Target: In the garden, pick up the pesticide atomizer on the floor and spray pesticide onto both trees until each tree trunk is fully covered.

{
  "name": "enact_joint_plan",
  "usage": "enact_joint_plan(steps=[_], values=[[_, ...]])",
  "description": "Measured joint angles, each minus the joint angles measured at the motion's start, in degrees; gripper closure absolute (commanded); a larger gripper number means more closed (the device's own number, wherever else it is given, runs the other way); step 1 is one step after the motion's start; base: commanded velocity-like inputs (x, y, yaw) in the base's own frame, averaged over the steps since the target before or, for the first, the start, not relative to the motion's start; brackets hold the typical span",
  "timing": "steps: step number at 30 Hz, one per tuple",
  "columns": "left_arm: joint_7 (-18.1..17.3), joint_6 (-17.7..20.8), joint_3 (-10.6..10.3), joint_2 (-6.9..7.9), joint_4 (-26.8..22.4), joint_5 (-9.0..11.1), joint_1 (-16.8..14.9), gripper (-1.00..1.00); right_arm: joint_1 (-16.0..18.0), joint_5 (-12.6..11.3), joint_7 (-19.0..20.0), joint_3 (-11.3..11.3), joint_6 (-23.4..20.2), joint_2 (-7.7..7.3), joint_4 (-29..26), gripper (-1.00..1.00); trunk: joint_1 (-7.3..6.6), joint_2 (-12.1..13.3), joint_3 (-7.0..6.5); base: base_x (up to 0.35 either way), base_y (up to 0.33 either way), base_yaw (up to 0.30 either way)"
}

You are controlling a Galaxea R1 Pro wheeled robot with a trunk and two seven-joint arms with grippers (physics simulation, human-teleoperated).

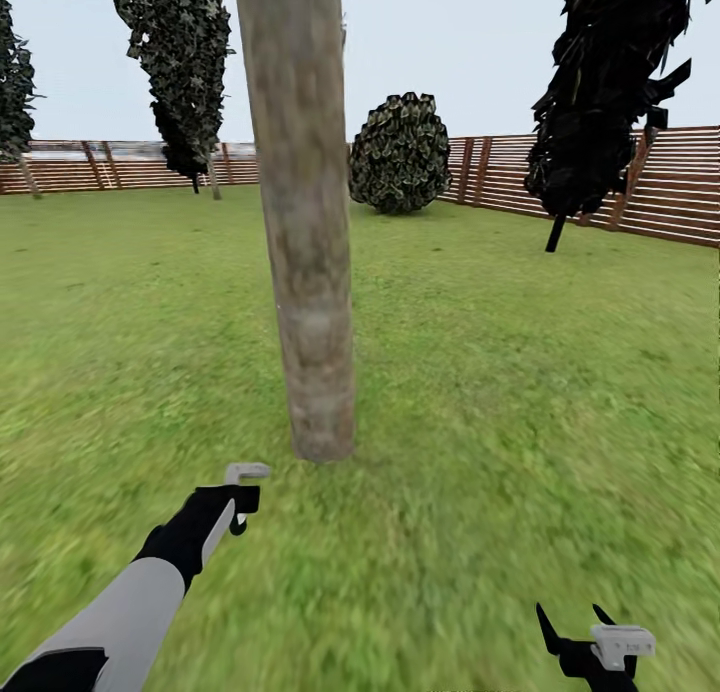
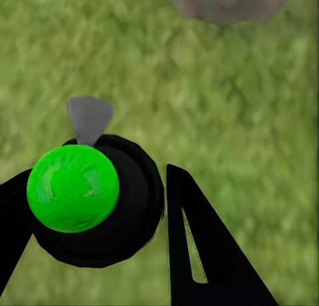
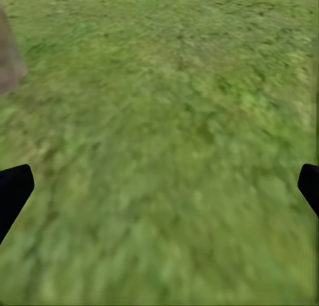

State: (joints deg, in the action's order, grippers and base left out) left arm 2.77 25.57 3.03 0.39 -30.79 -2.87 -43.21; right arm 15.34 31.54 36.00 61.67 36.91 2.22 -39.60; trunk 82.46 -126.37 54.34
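Observation:
A thick grey-brown tree trunk [image 1: 305, 222] rises from the lawn straight ahead. A second tree [image 1: 180, 62] with dark jagged foliage stands far back left by the fence. My left gripper [image 1: 238, 507] hovers low, just short and left of the trunk's base [image 2: 229, 0]. In the left wrist view the gripper [image 2: 100, 239] is shut on the pesticide atomizer [image 2: 73, 186], a black round body with a bright green cap and a grey nozzle [image 2: 88, 118]. My right gripper [image 1: 572, 620] hangs open over bare grass at the lower right, its fingertips [image 3: 13, 190] wide apart.
A round low bush [image 1: 400, 152] sits behind the trunk near the brown slat fence [image 1: 680, 187]. A dark, leaning tree [image 1: 610, 82] stands at the right by the fence. Open lawn [image 1: 520, 372] spreads on both sides of the trunk.

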Motion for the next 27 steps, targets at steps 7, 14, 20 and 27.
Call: enact_joint_plan(steps=[7,14,20,27], values=[[-0.08,0.03,-0.13,0.12,-0.40,-0.05,0.24,1.00,0.00,0.00,0.03,-0.09,0.01,0.03,0.01,-1.00,0.00,0.00,0.00,0.000,-0.005,-0.207],[-0.38,0.49,-1.36,-0.83,-0.79,-0.70,-0.13,1.00,0.01,-0.03,0.06,-0.17,-0.08,0.09,0.05,-1.00,0.00,0.00,0.00,0.000,0.000,-0.017],[-0.78,1.07,-1.52,-1.22,-0.67,-1.12,-0.58,1.00,0.00,-0.02,0.06,-0.18,-0.08,0.09,0.11,-1.00,0.00,0.00,0.00,0.000,0.000,0.000],[-0.89,1.26,-1.80,-1.31,-1.04,-0.66,-0.80,1.00,0.00,-0.03,0.06,-0.15,-0.08,0.09,0.03,-1.00,0.00,0.00,0.00,0.000,0.000,-0.174]])
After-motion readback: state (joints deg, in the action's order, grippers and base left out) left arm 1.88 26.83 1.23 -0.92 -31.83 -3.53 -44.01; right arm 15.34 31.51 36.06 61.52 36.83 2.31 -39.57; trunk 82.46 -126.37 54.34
